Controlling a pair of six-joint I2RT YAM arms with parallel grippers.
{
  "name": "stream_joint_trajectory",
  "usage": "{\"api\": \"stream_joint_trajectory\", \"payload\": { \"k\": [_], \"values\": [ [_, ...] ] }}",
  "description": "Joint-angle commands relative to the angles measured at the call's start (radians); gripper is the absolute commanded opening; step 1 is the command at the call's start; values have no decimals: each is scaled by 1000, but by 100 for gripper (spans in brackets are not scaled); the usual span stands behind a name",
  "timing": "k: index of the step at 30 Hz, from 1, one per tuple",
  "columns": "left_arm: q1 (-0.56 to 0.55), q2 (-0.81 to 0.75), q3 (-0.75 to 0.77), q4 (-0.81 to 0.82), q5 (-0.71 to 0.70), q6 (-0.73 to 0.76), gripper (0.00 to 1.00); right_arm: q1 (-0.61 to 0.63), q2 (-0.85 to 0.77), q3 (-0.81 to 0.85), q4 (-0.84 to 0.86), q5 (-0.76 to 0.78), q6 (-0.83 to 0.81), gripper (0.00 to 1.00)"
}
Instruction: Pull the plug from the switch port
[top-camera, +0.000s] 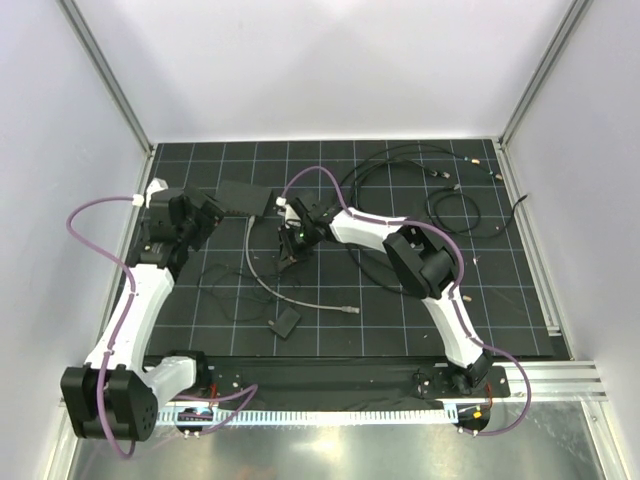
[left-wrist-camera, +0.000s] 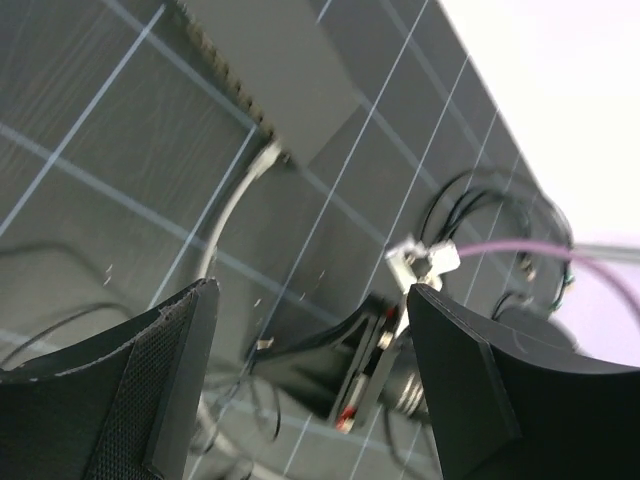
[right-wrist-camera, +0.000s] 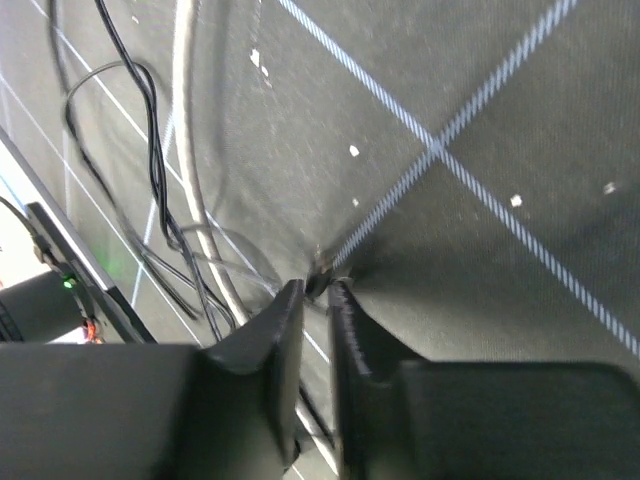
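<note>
- Curving in front of the switch (top-camera: 245, 197), a grey cable (top-camera: 262, 285) reaches its port edge; the plug (left-wrist-camera: 272, 152) sits there.
- Right gripper (right-wrist-camera: 315, 285), front-right of the switch: fingers (right-wrist-camera: 265, 350) nearly closed, and I cannot tell if they hold anything.
- Left gripper (left-wrist-camera: 310, 295), beside the switch's left end: fingers (left-wrist-camera: 160, 380) wide apart, empty.

Black mat, white grid, purple loops

We see a black table mat (top-camera: 520, 300) ruled in thin white squares. At eleven o'clock on it lies the flat dark-grey rectangular switch box (top-camera: 243, 197), and a pale grey round cable (left-wrist-camera: 230, 200) leaves its edge. Thin black wires (top-camera: 470, 215) tangle at eight o'clock, and a small black squarish block (top-camera: 285, 322) sits at six. The glossy white arm shells (top-camera: 135, 310) have black joints and carry purple hoses (left-wrist-camera: 510, 246).
</note>
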Motion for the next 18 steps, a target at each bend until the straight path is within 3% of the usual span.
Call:
{"api": "stream_joint_trajectory", "payload": {
  "k": [1, 9, 13, 18],
  "values": [
    [1, -64, 8, -34, 58, 65, 81, 8, -90, 30, -70, 28, -42, 27],
    [1, -39, 33, 7, 156, 122, 80, -6, -130, 56, -125, 221, -68, 64],
    [16, 57, 42, 88, 234, 150, 79, -23, -92, 162, -125, 343, -85, 73],
    [82, 223, 21, 262, 393, 101, 62, -81, 44, 344, -29, 283, -39, 77]
  ]
}}
